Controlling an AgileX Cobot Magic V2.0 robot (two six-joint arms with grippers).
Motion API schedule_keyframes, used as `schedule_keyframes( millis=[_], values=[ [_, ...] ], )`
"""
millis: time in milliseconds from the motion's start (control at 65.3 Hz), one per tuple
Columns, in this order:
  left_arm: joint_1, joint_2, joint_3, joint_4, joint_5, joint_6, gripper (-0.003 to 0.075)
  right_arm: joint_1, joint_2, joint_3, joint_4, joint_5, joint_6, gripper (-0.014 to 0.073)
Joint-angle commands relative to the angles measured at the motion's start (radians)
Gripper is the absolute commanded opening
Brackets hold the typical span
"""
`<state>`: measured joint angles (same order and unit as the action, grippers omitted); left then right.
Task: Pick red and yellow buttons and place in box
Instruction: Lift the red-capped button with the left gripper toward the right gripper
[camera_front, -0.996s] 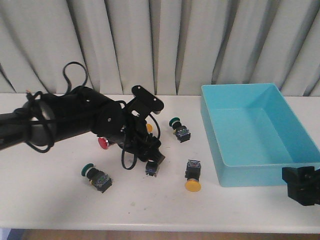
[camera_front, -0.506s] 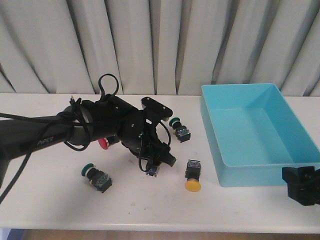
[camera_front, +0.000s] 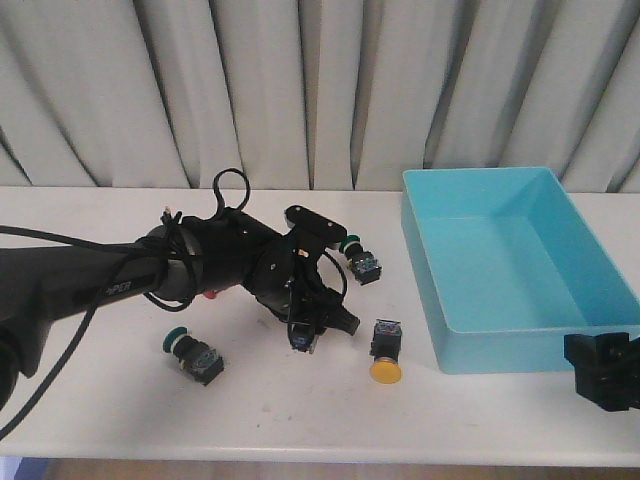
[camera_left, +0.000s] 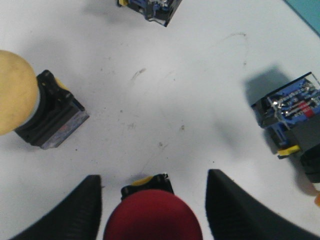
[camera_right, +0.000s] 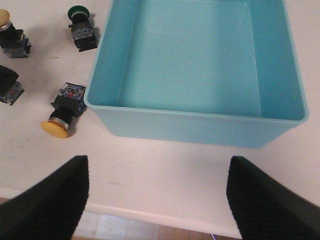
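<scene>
Counting two yellow buttons (camera_right: 61, 116) (camera_right: 11, 31), two red buttons (camera_left: 152, 218) — one box (camera_front: 520, 350)

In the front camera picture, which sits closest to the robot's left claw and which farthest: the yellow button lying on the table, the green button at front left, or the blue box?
From the left gripper:
1. Yellow button, just to its right.
2. Green button, off to its left near the front.
3. Blue box, farthest right.

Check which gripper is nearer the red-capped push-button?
Left. The left gripper is open with the red-capped push-button between its fingers; the right gripper sits at the table's right edge, beyond the turquoise plastic box.
</scene>
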<state>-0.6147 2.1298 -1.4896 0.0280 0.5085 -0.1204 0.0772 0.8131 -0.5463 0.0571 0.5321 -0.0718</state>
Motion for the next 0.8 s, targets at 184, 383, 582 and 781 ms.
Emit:
schedule_keyframes(
  millis=[184,383,582,781],
  values=[
    [-0.003,-0.066,-0.027,-0.008,-0.019,-0.01,0.0212,-0.006,0.002,-0.033,0.001,-0.063,-0.008,0.0544],
    [-0.003,-0.149,-0.027,-0.006,0.031,0.001,0.0165,-0.006,0.002,-0.033,0.001,-0.063,-0.008,0.0544],
    [-0.002,-0.297,-0.027,0.012,0.126,0.08,0.0164,-0.006,0.002,-0.033,0.001,-0.062,-0.008,0.0544],
    [0.002,-0.499,0.096,0.023,0.152,0.185,0.0164,-0.006,0.002,-0.033,0.001,-0.06,-0.008,0.0544]
  ],
)
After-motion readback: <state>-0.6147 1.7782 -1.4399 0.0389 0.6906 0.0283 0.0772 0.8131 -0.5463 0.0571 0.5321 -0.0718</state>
